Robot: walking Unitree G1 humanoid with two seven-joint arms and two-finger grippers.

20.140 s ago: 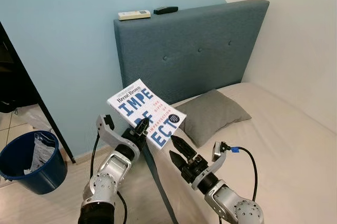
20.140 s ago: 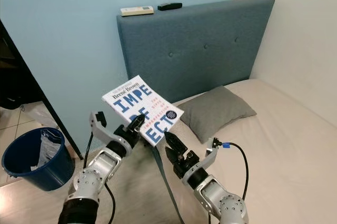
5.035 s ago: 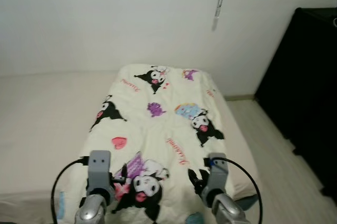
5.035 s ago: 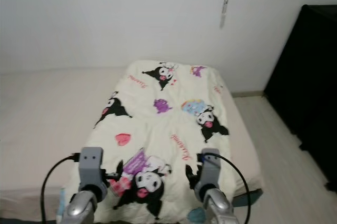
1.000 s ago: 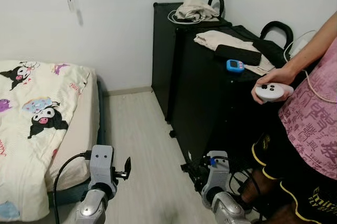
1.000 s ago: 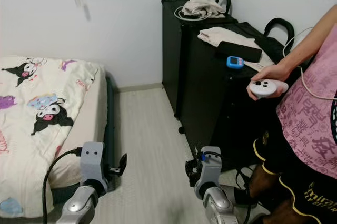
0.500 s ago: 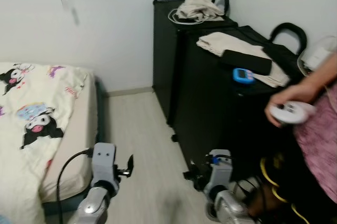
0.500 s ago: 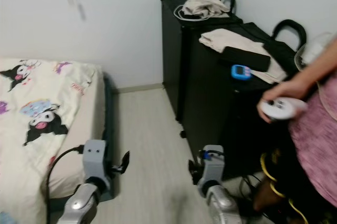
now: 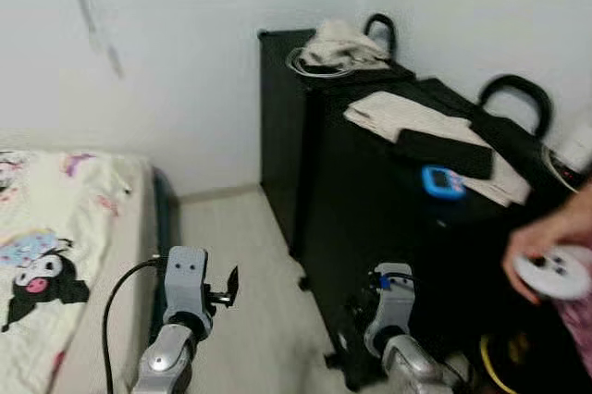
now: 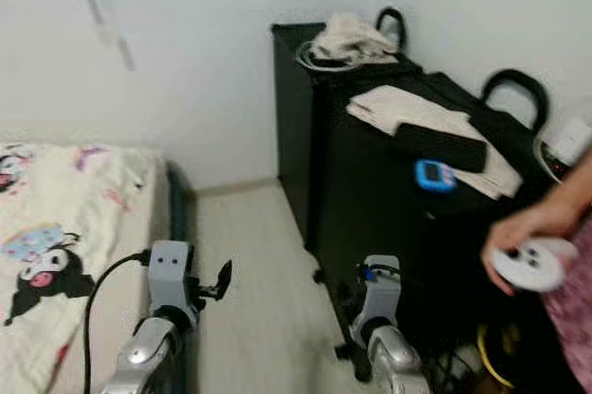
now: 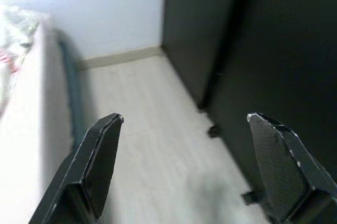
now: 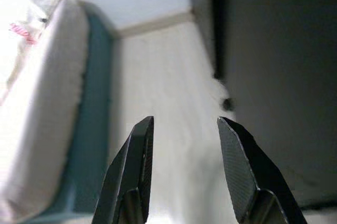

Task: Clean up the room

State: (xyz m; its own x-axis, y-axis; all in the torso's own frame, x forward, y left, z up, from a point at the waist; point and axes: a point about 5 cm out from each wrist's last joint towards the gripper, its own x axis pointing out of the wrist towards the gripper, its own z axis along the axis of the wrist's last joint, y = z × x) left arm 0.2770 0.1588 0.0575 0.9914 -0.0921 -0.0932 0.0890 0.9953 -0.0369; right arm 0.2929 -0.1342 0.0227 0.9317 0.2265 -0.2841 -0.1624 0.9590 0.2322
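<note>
My left gripper point(image 11: 184, 116) is held low over the pale wood floor point(image 9: 245, 255), open wide with nothing between its fingers. My right gripper point(image 12: 184, 121) hangs beside the black cabinet point(image 9: 370, 227), also open and empty. On the cabinet top lie a crumpled beige cloth point(image 9: 338, 41), a folded beige cloth point(image 9: 402, 115), a flat black case point(image 9: 444, 152) and a small blue device point(image 9: 443, 181). The picture is somewhat blurred.
A bed point(image 9: 139, 255) with a cartoon-print blanket point(image 9: 46, 246) stands on the left. A taller black cabinet point(image 9: 282, 135) stands against the white wall. At the right edge a person's hand point(image 9: 541, 241) holds a white controller point(image 9: 555, 272). A strip of floor runs between bed and cabinets.
The whole view has shifted, so the camera moved: the cabinets sit more central and the person has slid toward the right edge. Both grippers remain open and empty.
</note>
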